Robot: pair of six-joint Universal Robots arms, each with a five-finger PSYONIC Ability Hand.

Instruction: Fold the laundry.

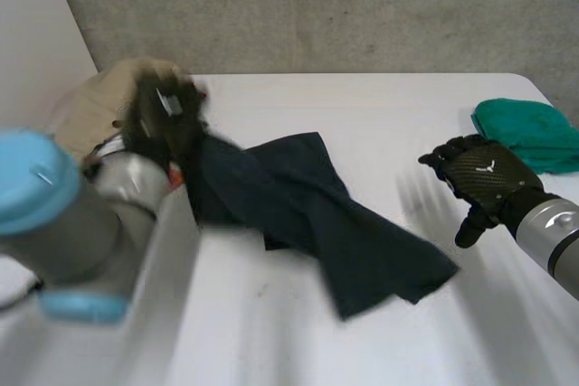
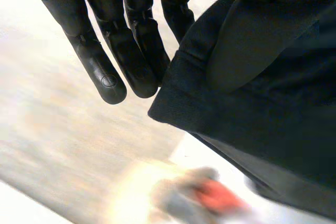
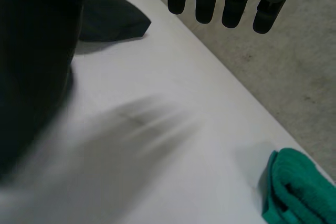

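Pinching the soft, likely light dark cloth point(image 1: 308, 210) at 1 end is the left hand point(image 1: 167, 119). Hovering straight-fingered, the right hand point(image 1: 479, 178) is best taking the free corner point(image 1: 434, 273).

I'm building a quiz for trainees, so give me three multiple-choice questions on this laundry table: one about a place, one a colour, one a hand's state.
1. Where is the green cloth? A near the right hand B on the floor C in a basket
2. What colour is the cloth at the left hand? A white B dark C yellow
3. The right hand is: A clutching cloth B open, empty C under cloth
Answers: A, it lies at the table corner by that hand; B, the dark cloth meets that hand; B, its fingers hang straight, holding nothing.
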